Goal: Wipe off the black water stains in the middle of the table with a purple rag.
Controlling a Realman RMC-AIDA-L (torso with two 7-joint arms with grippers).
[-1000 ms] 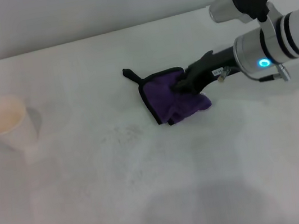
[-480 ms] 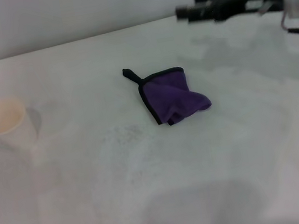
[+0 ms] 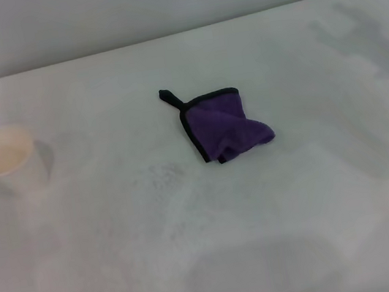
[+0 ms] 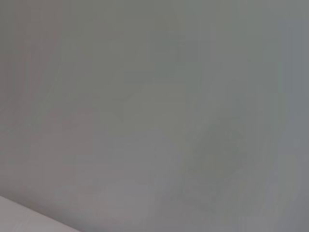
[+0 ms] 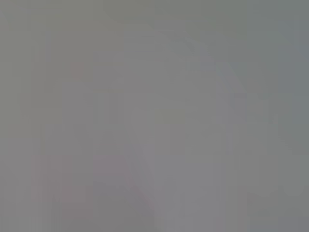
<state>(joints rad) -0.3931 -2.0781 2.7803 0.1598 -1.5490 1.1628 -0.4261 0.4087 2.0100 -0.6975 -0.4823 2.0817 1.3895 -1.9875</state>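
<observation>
The purple rag (image 3: 226, 128), edged in black with a small black loop, lies crumpled on the white table (image 3: 301, 210) a little right of the middle in the head view. No blackish-brown blot shows on the table; only a faint greyish smear (image 3: 166, 174) lies left of the rag. Neither gripper is in the head view. Both wrist views show only a plain grey surface.
A white paper cup (image 3: 10, 160) stands upright at the table's left side. The table's far edge meets a pale wall along the top of the head view.
The right gripper let go of the rag, lifted up and back to the right, and has left the head view. The rag stays where it was dropped.
</observation>
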